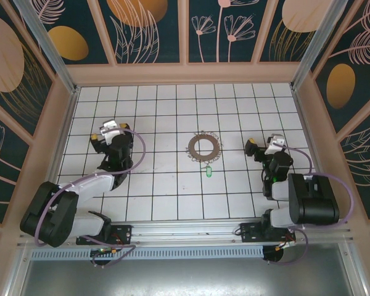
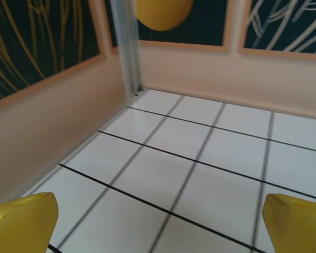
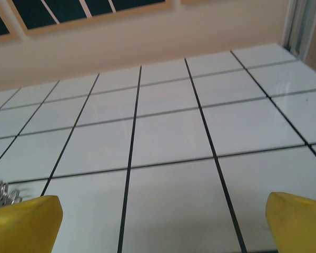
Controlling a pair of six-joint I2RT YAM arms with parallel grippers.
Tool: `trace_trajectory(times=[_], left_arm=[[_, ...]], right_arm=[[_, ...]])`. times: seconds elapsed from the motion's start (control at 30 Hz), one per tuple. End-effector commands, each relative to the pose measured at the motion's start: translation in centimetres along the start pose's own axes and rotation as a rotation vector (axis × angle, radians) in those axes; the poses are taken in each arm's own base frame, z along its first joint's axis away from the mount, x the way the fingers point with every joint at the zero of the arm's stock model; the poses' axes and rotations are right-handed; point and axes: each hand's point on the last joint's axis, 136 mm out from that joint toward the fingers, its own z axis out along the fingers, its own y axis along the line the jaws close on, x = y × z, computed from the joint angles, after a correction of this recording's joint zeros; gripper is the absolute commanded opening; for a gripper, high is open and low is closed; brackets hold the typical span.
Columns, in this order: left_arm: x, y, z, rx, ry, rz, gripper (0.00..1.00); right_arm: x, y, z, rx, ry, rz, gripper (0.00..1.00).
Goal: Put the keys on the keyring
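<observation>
Poised wide open and empty: left gripper [image 1: 102, 133] at nine o'clock of the keyring [image 1: 204, 147], right gripper [image 1: 260, 145] at three. Leaves green key [image 1: 209, 171] loose beside the ring's six o'clock. Risks skidding it across slick tile [image 1: 166, 185] on a shallow pinch.

Glossy white tiles [image 2: 216, 153] under me, dull metal keyring [image 1: 204, 147] (green key [image 1: 208, 170] looks plastic), my yellow fingertips [image 3: 21, 221] matt.
</observation>
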Motion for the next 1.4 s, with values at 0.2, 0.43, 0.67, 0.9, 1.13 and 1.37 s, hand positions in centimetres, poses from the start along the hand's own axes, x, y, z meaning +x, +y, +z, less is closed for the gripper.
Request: trace_trajectory(times=[0.2,0.43,0.67,0.9,1.13,1.37], left_arm=[[-1.4,3.1,2.9,-0.098,-0.105,0.037,0.99],[1.9,4.4,2.8,-0.045,-0.121,0.004,0.99],[2.4,3.0,3.3,0.098,-0.081,0.004,0.99],[2.9,1.9,4.1,0.209,-0.038,0.002,0.99],[3.1,1.3,4.4,0.281,-0.018,-0.005,0.99],[3.5,2.2,3.4,0.311,-0.069,-0.043,0.99]], right_arm=[[-2.2,-0.9,2.0,0.018,-0.086,0.003,0.99],[-2.1,-0.9,2.2,0.036,-0.079,-0.008,0.99],[-2.0,0.0,2.4,-0.006,-0.070,-0.033,0.99],[-2.0,0.0,2.5,-0.009,-0.068,-0.034,0.99],[-1.9,0.1,2.4,-0.009,-0.067,-0.035,0.99],[-1.9,0.0,2.5,-0.008,-0.067,-0.035,0.99]])
